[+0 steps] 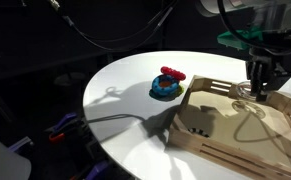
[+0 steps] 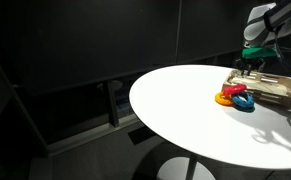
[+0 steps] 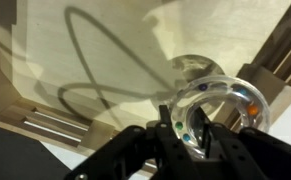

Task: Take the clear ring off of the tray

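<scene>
The clear ring [image 3: 220, 98] is a glassy plastic ring with small coloured beads inside. In the wrist view it fills the lower right, over the floor of the light wooden tray [image 3: 95, 45]. My gripper [image 3: 182, 128] has its two black fingers closed on the ring's near wall, one finger inside the hole and one outside. In an exterior view my gripper [image 1: 259, 84] reaches down into the tray [image 1: 210, 135] near its far side. In an exterior view the tray [image 2: 275, 95] sits at the table's right with my gripper [image 2: 248, 66] above it.
A stacking toy with red and blue rings [image 1: 168, 85] stands on the round white table [image 1: 115, 100] beside the tray; it also shows in an exterior view [image 2: 236, 97]. Black cables hang behind. The tray has low slatted sides [image 3: 50, 125].
</scene>
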You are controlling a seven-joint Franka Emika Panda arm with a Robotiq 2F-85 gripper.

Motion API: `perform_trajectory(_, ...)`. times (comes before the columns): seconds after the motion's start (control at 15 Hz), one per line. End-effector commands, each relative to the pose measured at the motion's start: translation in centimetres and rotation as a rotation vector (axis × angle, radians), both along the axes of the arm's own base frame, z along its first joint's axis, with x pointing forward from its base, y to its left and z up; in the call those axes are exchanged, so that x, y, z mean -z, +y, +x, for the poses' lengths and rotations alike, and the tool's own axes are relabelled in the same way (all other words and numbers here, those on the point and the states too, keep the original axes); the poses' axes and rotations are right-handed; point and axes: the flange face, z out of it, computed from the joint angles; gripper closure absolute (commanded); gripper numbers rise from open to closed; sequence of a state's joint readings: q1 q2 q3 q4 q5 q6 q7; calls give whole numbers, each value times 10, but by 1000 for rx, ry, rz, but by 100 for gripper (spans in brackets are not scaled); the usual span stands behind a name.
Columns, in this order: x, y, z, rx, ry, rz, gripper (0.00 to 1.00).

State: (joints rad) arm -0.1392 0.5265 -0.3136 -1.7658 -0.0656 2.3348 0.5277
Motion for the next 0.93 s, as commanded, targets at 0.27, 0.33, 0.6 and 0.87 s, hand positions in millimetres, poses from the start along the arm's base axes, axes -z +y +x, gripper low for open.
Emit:
perform_trajectory(0.27,-42,36,-33,-70,-24,-8,90)
perform_trajectory(0.33,-47,40,-38,-82,-28,-11,90)
perform_trajectory(0.6,-67,58,-57,-138,-40,-18,90)
perform_trajectory(0.87,-80,78,-78,-198,-36,-1,90)
